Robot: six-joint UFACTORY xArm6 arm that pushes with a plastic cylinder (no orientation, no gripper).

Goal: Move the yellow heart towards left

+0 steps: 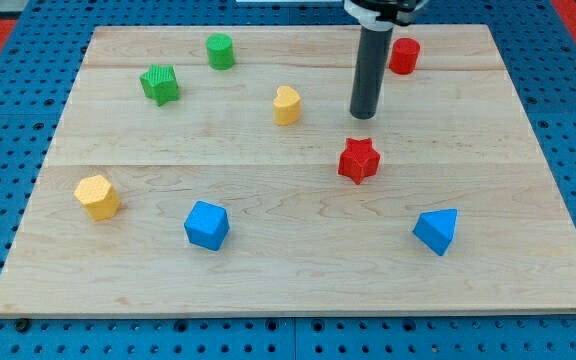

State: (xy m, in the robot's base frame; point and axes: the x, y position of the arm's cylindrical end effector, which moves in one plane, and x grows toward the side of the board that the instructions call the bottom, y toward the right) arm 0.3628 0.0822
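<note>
**Desk:** Where is the rod sitting?

**Me:** My tip [365, 114] rests on the wooden board [268, 280], in the upper half and a little right of centre. There is no gripper on this arm, only the straight dark rod, so nothing opens or closes and nothing is held.

**Desk:** And the block we care about?

**Me:** The yellow heart [286, 105] is to the view's left of my tip, near it but apart, with bare wood between them. They sit at almost the same height in the view.

**Desk:** What else is close to the rod?

**Me:** The red star [359, 160] lies just below my tip, not touching. The red cylinder [403, 55] stands up and to the right, near the board's top edge.

**Desk:** And on the left?

**Me:** The green cylinder [220, 51] is near the top edge, with the green star [159, 84] below and to its left. The yellow hexagon [98, 196] sits low on the left. The blue cube [206, 225] is to its right, and the blue triangle [437, 230] lies low on the right.
</note>
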